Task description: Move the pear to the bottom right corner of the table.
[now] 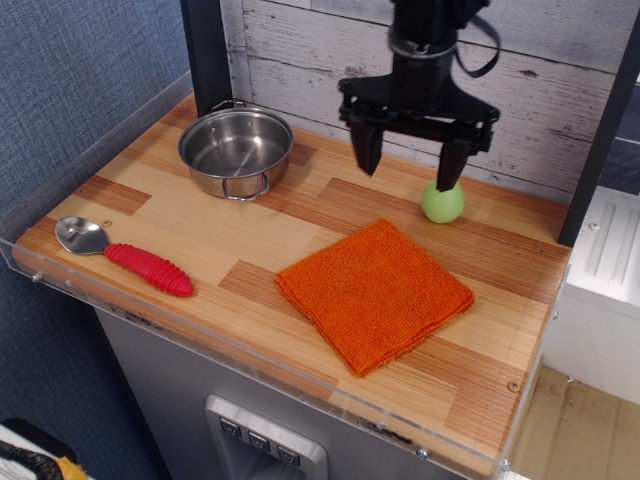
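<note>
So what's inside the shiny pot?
The steel pot looks empty; its bare metal bottom shows. The near inner wall is hidden by the rim, so anything tucked there can't be seen.

Pot (236, 150) back left on table (180, 225); spoon (125, 255) front left; cloth (374, 292) centre; pear (442, 203) behind cloth, right.

Butcher-block tabletop (200, 235), clear rim | steel pot (236, 150) rear left | red-handled spoon (125, 255) front left | orange cloth (374, 292) centre-right | green pear (442, 203) rear right, apparently resting on wood
</note>
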You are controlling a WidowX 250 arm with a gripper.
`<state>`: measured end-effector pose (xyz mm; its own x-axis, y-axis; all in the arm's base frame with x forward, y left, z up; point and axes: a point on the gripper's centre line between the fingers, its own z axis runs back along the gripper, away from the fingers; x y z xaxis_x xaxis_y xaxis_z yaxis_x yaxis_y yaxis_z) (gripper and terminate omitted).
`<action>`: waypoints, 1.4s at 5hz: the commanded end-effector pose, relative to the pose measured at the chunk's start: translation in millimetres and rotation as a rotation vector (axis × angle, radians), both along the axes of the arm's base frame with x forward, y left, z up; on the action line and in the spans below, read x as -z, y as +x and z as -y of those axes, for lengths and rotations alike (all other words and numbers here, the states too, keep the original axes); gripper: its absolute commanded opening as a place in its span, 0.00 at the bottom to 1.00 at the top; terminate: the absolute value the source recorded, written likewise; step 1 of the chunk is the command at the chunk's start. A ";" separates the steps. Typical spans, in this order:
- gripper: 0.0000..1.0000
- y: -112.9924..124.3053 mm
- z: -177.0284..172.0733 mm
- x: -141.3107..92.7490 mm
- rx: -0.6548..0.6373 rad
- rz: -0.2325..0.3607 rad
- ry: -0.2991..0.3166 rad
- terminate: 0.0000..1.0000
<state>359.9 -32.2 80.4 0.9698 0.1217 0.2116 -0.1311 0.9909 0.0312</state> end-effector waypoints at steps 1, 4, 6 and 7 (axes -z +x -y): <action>1.00 38.4 10.1 8.6 0.089 -0.006 0.016 0.00; 1.00 45.2 18.7 29.1 0.118 -0.036 -0.025 0.00; 1.00 47.5 20.8 39.4 0.121 -0.073 -0.018 0.00; 0.00 47.6 22.2 41.0 0.121 -0.069 -0.030 0.00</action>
<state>403.7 -47.8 24.1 0.9953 0.0213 0.0947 -0.0224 0.9997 0.0104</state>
